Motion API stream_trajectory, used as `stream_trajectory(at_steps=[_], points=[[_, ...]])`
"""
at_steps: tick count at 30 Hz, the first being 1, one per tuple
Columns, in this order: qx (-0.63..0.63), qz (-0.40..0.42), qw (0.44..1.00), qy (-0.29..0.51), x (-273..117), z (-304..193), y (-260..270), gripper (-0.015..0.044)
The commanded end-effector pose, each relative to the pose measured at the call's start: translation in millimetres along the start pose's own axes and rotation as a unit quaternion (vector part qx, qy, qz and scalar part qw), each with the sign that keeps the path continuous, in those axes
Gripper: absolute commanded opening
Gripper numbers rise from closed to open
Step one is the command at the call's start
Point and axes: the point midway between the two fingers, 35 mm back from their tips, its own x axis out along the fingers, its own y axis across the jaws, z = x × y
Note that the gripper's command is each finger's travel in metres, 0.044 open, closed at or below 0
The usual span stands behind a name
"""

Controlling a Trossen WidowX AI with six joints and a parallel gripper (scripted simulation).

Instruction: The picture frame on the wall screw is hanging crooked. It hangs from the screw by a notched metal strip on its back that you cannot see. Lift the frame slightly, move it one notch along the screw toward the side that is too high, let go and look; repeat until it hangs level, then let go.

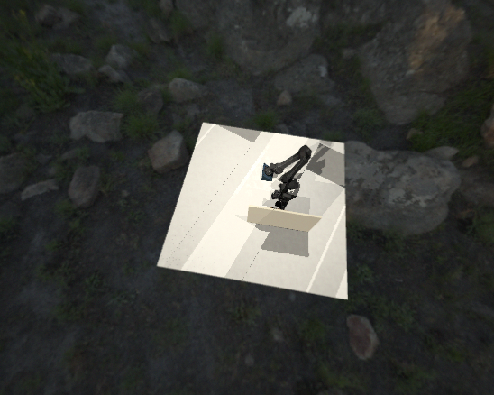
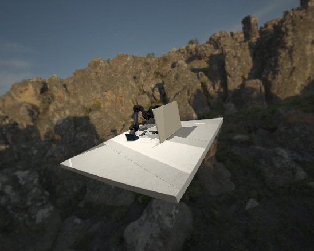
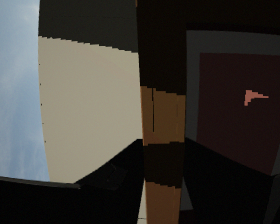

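The picture frame (image 3: 163, 112) shows close up in the wrist view as an orange-brown wooden bar running almost straight up and down. To its right are a grey mat border and a dark red picture. My gripper (image 3: 161, 145) (image 1: 279, 206) is shut on this bar, with one dark finger on each side. In the top and exterior views the wall panel hides the frame's front, and the fingertips are hidden or too small to make out. The screw and the notched strip are hidden. Whether the frame is level cannot be told from these views.
The beige wall panel (image 1: 283, 219) (image 2: 169, 120) (image 3: 91, 105) stands upright on the white table top (image 1: 209, 252) (image 2: 150, 160). The dark arm (image 1: 295, 169) (image 2: 136, 114) reaches from its blue base (image 1: 266, 172) (image 2: 132, 137) to the panel's far side. Shadows and light bands cross the table.
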Motion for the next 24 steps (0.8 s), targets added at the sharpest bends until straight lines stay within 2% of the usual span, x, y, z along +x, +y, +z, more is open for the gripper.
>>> stream_trajectory(at_steps=[1, 24], points=[[0.001, 0.004, 1.000, -0.002, 0.1, 2.7, 1.9, 0.0000], [0.001, 0.004, 1.000, -0.002, 0.1, 5.2, -0.9, 0.0000]])
